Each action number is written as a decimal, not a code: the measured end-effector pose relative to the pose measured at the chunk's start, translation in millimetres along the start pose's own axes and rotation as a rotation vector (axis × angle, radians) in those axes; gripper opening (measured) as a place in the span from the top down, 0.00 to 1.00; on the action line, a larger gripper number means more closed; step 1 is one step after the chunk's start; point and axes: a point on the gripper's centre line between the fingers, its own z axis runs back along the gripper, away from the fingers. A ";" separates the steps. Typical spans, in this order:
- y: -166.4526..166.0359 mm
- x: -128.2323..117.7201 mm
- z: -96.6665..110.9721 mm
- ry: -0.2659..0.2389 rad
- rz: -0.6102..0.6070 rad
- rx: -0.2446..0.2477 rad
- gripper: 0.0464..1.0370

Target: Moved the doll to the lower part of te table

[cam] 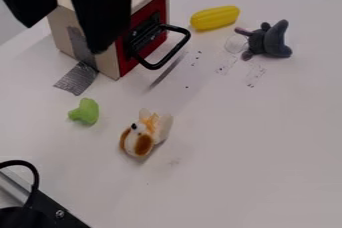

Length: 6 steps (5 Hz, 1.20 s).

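Note:
The gripper [64, 39] is at the upper left of the camera view, in front of the wooden box, with its two black fingers spread wide and nothing seen between them. Lower down, left of the view's centre, a small plush dog doll [144, 135] with brown ears lies on the white table [240, 152], apart from the gripper. A second soft toy, a grey one with big ears [267, 41], lies at the upper right of the table.
A wooden box with a red front [143, 29] and a black handle [175, 52] stands at the upper left, grey tape [77, 78] at its base. A green broccoli-like toy [85, 111] lies left of the dog, yellow corn [214, 18] beyond the handle. Black hardware [50, 211] occupies the lower-left corner.

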 end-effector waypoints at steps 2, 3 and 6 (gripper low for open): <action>1.6 38.4 -22.7 0.012 -0.033 0.028 0.04; 1.5 87.2 -49.3 0.024 -0.076 0.065 0.04; -8.9 223.6 -161.9 -0.036 -0.164 0.022 0.04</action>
